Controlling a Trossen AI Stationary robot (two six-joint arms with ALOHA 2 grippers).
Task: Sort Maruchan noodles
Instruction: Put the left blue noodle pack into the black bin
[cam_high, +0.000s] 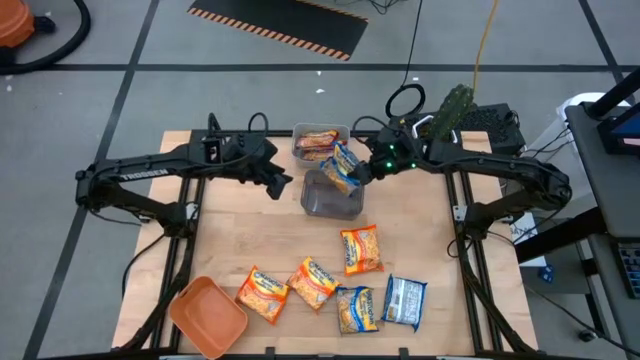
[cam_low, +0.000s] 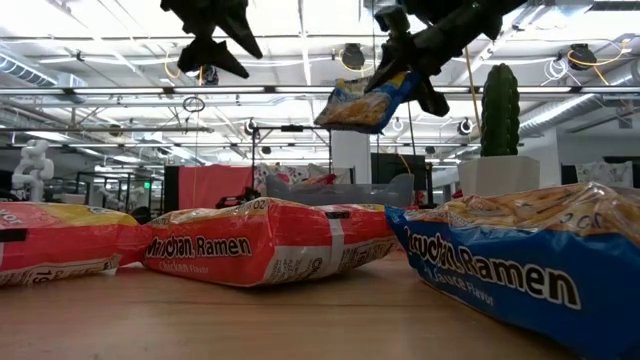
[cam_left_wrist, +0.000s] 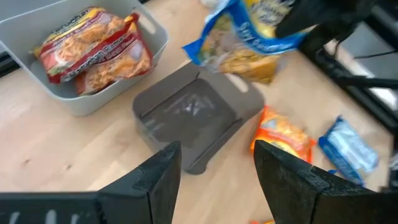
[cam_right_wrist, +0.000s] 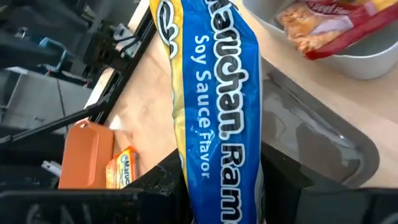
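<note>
My right gripper (cam_high: 362, 172) is shut on a blue-and-yellow Maruchan packet (cam_high: 343, 165) and holds it in the air over the dark clear bin (cam_high: 332, 195). In the low view the packet (cam_low: 365, 103) hangs high above the table. My left gripper (cam_high: 278, 182) hovers open just left of that bin, touching nothing; its wrist view shows the gap (cam_left_wrist: 217, 168) above the bin (cam_left_wrist: 193, 115). Two reddish packets (cam_high: 317, 143) lie in the grey bin (cam_high: 300, 130). Several more packets lie flat on the near table: orange ones (cam_high: 361, 248) (cam_high: 313, 283) (cam_high: 263, 293), a blue-yellow one (cam_high: 357, 308), a blue-silver one (cam_high: 404, 300). My right gripper pinches the blue soy-sauce packet at one short end (cam_right_wrist: 214, 186) between its two fingers (cam_right_wrist: 283, 177). The fingers come from the table's right, slanting down. The packet is lifted clear and sticks out beyond the fingertips, tilted downward (cam_low: 350, 110) over the clear bin.
An orange tray (cam_high: 208, 315) sits at the table's near-left corner. A potted cactus (cam_high: 452, 112) stands at the far right, behind the right arm. The bare wood (cam_high: 240, 235) between the bins and the near packets is free room.
</note>
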